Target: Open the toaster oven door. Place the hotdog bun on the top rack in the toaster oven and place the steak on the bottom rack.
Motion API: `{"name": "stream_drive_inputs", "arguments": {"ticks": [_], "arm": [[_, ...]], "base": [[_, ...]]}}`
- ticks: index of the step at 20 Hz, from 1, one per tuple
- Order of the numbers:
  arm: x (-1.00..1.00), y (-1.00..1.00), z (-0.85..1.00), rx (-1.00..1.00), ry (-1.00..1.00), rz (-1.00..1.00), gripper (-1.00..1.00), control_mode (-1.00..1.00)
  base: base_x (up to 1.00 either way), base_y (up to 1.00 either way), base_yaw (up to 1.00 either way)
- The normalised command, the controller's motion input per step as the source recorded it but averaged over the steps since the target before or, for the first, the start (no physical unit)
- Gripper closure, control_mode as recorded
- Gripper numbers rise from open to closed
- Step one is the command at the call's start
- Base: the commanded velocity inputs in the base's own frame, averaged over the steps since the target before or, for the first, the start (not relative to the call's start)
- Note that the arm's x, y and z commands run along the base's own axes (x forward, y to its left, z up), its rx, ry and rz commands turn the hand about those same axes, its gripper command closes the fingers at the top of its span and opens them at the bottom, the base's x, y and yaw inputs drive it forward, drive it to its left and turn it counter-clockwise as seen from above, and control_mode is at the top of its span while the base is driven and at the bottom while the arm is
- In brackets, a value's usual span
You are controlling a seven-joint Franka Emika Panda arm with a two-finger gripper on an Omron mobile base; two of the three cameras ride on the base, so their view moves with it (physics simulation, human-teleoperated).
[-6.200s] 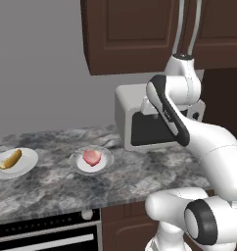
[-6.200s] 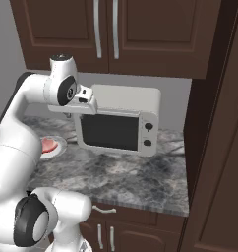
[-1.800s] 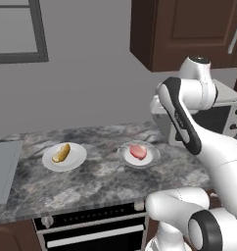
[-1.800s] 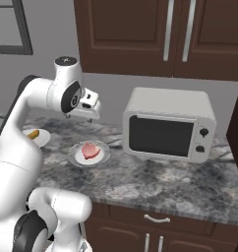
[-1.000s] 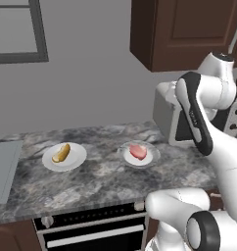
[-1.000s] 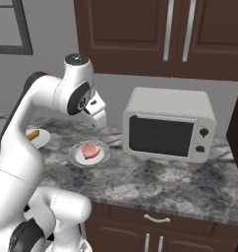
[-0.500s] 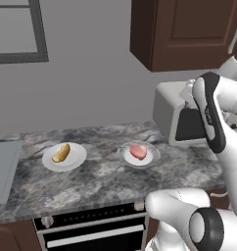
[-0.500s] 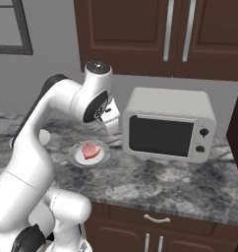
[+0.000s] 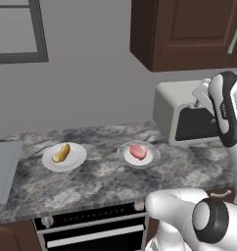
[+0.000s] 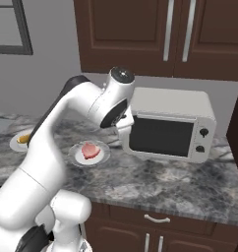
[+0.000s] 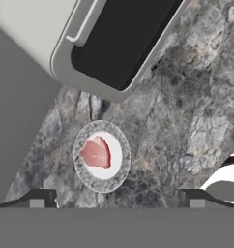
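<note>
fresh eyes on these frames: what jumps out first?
The white arm swung up against the light grey toaster oven, its open claw empty and the toaster oven door shut. Left of it on the marble counter sit two plates: the pink steak nearer the oven, the hotdog bun farther left.

The light grey, boxy toaster oven (image 10: 169, 123) stands on the counter, its dark-glass door (image 10: 160, 136) shut and upright. The flat pinkish-red steak (image 9: 137, 151) lies just left of it. The small golden-yellow hotdog bun (image 9: 60, 153) lies further left, well apart from the oven.
</note>
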Motion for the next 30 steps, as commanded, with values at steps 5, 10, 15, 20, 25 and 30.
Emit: {"name": "stream_drive_inputs", "arguments": {"ticks": [5, 10, 15, 20, 25, 30], "arm": [[0.14, -0.29, -0.03, 0.09, 0.00, 0.00, -1.00, -1.00], [0.20, -0.19, -0.08, 0.11, 0.00, 0.00, -1.00, -1.00], [0.24, -0.19, -0.10, 0.10, 0.00, 0.00, -1.00, -1.00], [0.28, -0.25, -0.20, 0.12, 0.00, 0.00, -1.00, -1.00], [0.39, -0.29, -0.19, 0.12, 0.00, 0.00, -1.00, -1.00], [0.44, -0.25, -0.08, 0.02, 0.03, 0.00, -1.00, -1.00]], "base": [[0.00, 0.00, 0.00], [0.00, 0.00, 0.00], [0.00, 0.00, 0.00], [0.00, 0.00, 0.00], [0.00, 0.00, 0.00], [0.00, 0.00, 0.00]]}}
